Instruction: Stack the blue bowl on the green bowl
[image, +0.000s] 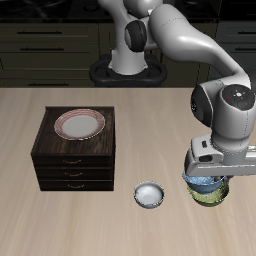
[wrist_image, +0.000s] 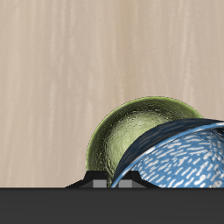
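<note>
The blue bowl (image: 203, 183) with mottled blue and white glaze hangs under my gripper (image: 205, 176), at the right of the exterior view. In the wrist view the blue bowl (wrist_image: 179, 157) is tilted and overlaps the olive-green bowl (wrist_image: 131, 131) beneath it. The green bowl (image: 209, 195) stands on the table right below the blue one, mostly covered by it. The gripper is shut on the blue bowl's rim. I cannot tell whether the two bowls touch. The fingertips are only partly hidden behind the bowl.
A dark wooden drawer cabinet (image: 75, 160) stands on the table with a pink-rimmed plate (image: 80, 124) on top. A small plain white bowl (image: 149, 194) sits between the cabinet and the green bowl. The robot's base (image: 125, 70) is at the back.
</note>
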